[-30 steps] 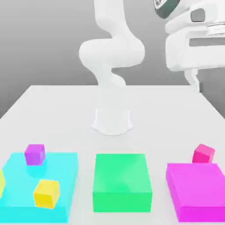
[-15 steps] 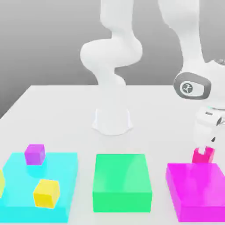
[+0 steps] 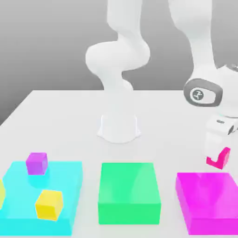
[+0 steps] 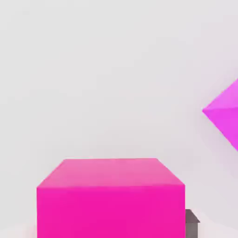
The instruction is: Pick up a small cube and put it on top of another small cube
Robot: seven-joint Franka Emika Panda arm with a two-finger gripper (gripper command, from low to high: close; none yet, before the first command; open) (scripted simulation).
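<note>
While lifted just above the white bench, claw clamped tight on the pink cube, hanging near the magenta block's far edge. Purple cube and yellow cube sitting on cyan block.

The small hot-pink cube sits clamped in the claw, lifted off the bench, level.

The small purple cube and small yellow cube rest far from the claw.

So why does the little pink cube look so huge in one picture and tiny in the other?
Hand view: the camera sits right by the small pink cube, so it looms large, flatly lit. Exterior view: the same cube is far off, held at the white two-finger gripper, looking small above the magenta flat block.
</note>
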